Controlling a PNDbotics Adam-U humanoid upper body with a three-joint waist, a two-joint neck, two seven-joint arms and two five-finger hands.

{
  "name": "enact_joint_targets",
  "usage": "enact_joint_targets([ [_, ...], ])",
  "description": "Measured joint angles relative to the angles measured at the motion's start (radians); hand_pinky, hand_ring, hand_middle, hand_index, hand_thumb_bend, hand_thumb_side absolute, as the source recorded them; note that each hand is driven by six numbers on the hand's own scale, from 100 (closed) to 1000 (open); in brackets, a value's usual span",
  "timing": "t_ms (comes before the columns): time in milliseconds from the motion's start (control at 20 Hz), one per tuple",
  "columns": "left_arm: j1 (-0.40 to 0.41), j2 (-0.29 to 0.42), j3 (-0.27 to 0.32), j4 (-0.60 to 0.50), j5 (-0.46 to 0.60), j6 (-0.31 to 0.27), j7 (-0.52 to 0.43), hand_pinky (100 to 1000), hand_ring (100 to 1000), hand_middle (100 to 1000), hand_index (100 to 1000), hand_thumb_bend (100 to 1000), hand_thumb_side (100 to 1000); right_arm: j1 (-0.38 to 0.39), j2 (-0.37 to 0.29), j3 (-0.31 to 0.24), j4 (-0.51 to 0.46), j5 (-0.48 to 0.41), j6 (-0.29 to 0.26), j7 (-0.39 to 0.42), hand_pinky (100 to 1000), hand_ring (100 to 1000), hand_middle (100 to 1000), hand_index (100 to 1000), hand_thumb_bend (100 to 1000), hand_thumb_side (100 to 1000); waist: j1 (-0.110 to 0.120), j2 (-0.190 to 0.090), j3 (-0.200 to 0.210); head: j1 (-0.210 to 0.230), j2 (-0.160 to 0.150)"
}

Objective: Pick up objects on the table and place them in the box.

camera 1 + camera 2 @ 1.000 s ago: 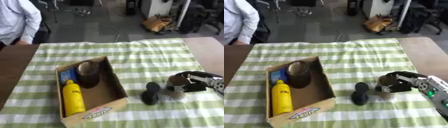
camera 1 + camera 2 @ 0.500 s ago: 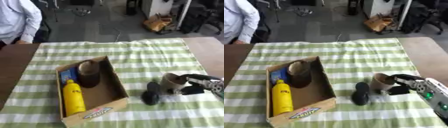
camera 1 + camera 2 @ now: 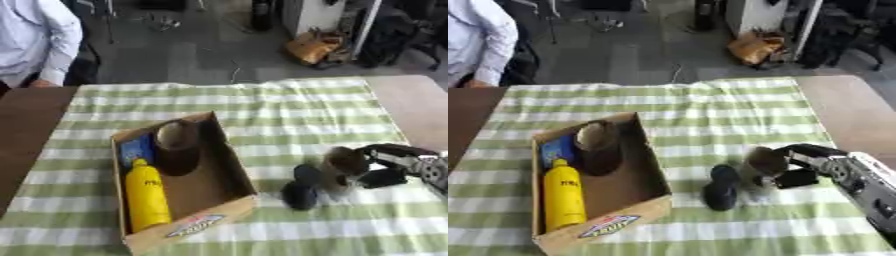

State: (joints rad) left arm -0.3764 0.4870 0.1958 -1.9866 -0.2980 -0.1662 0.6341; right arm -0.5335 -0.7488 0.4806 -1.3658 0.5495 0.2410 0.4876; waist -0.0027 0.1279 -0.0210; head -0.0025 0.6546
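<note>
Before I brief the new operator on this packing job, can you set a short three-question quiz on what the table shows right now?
1. True or false: the yellow bottle lies inside the cardboard box.
2. Which thing is the right hand closest to?
A. the black object on the cloth
B. the brown cup
C. the blue packet in the box
3. Fill in: the black object lies on the checked cloth between the box and the ____.

Key: 1 true. 2 B: the open fingers are at the brown cup, right of the box. 3 brown cup. The left hand is not in view.
</note>
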Motion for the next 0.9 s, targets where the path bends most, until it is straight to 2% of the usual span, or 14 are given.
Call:
enact_joint_targets([
  [300, 0.000, 0.000, 0.000, 0.000, 0.003, 0.000, 0.000, 899, 972, 900, 1000, 100, 1000, -0.018, 0.000, 0.000, -0.007, -0.003, 0.005, 0.001, 719, 969, 984, 991, 572, 896, -0.002, 0.000, -0.002, -0.001, -0.007],
  [900, 0.000, 0.000, 0.000, 0.000, 0.004, 0.002, 0.004, 900, 971, 899, 1000, 100, 1000, -0.037, 0.013, 0.019, -0.001, -0.023, 0.008, 0.036, 713, 961, 983, 983, 566, 878, -0.004, 0.000, 0.010, -0.001, -0.007],
])
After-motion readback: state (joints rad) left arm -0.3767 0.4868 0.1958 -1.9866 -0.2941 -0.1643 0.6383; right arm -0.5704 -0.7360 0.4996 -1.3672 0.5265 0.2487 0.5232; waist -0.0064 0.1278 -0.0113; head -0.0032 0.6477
